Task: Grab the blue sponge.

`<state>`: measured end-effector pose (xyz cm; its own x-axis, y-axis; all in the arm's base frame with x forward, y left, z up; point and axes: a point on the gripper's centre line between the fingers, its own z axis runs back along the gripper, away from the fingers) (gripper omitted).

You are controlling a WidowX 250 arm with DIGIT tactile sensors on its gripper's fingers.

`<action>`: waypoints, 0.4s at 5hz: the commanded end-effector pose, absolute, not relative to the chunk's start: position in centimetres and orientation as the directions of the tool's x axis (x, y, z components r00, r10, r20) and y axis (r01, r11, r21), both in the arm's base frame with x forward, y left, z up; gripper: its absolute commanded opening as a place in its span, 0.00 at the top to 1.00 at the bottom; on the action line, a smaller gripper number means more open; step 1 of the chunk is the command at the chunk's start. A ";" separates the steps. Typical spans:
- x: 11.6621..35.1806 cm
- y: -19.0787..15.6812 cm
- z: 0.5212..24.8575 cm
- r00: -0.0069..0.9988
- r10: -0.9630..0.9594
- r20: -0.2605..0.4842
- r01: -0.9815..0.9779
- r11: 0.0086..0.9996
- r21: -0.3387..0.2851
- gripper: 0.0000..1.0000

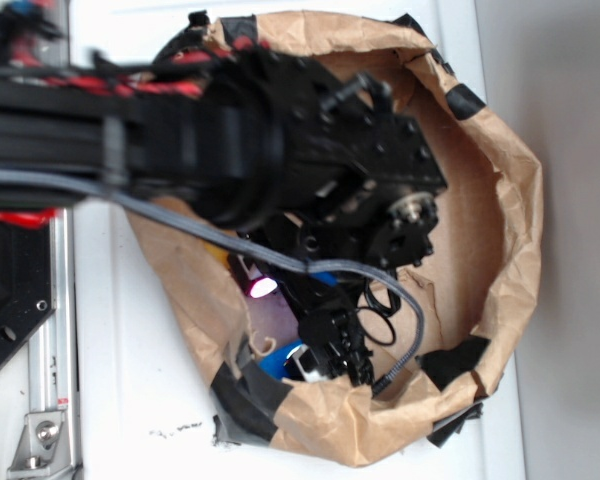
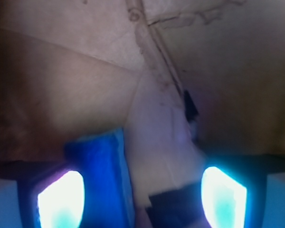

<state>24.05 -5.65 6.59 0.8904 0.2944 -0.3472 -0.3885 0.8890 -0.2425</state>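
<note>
Arm (image 1: 230, 130) reaching from left into crumpled paper bag (image 1: 500, 190) on white bench (image 1: 130, 400). Gripper (image 2: 141, 190) down inside bag, jaws spread apart, gripping nothing. Sponge (image 2: 102, 161) in wrist view standing on edge just inside left finger (image 2: 59, 197), touching or nearly so; cannot tell which. Right finger (image 2: 223, 194) well apart from sponge, bare bag floor between. Both pads glowing pale cyan, overexposed. Black tape scrap (image 2: 173, 204) on bag floor near right finger. Exterior view: blue patches (image 1: 325, 280) visible under gripper near bag's lower rim, mostly hidden by arm. Pink-lit spot (image 1: 262, 287) beside them, identity unclear. Grey cable (image 1: 180, 215) looping over arm into bag. Black tape patches (image 1: 455, 362) along bag rim.
</note>
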 end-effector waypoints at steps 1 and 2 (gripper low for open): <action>25.2 -4.8 12.9 0.924 0.326 -0.201 -0.375 0.874 -0.308 0.00; 25.3 -5.3 11.6 0.923 0.314 -0.222 -0.371 0.878 -0.302 0.00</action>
